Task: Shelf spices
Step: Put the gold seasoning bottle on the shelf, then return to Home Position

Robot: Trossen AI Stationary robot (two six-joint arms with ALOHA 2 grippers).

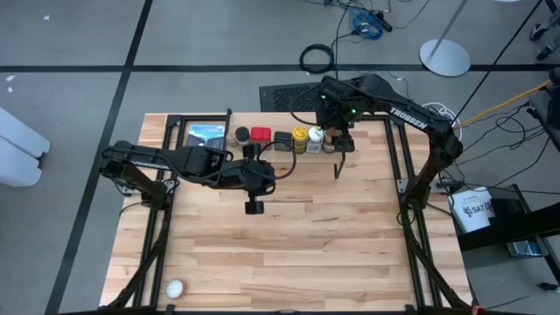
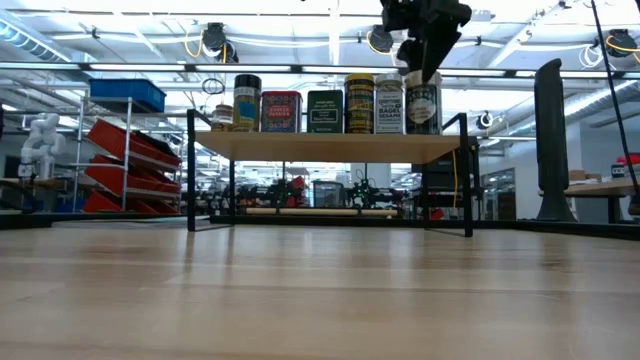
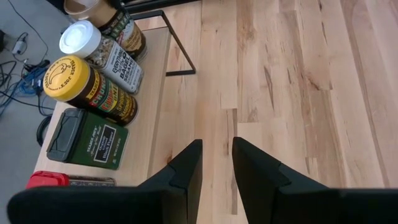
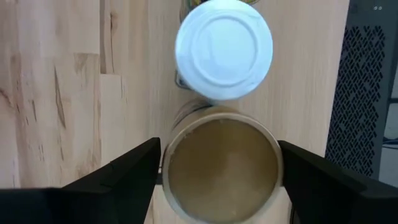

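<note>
Tan-lidded jar (image 4: 221,165) standing upright at the shelf's (image 2: 330,146) right end, just beside the white-lidded jar (image 4: 224,48).
Sitting straight below the right gripper (image 4: 217,177), between fingers spread wide and clear of it; idling over mid-table, left gripper (image 3: 216,165), narrowly parted, pinching nothing.

The low narrow shelf with a light wood plank top and thin black legs (image 2: 330,146) is crowded: seven spice containers stand in a close row with almost no gaps, the tan-lidded jar (image 4: 222,163) just beside the white-lidded jar (image 4: 224,48). The right gripper (image 4: 217,171) straddles the tan-lidded jar, fingers apart on either side. The large wooden tabletop (image 1: 289,245) in front lies open, apart from the left gripper (image 1: 254,206) and a small white ball (image 1: 175,288) near one corner.
</note>
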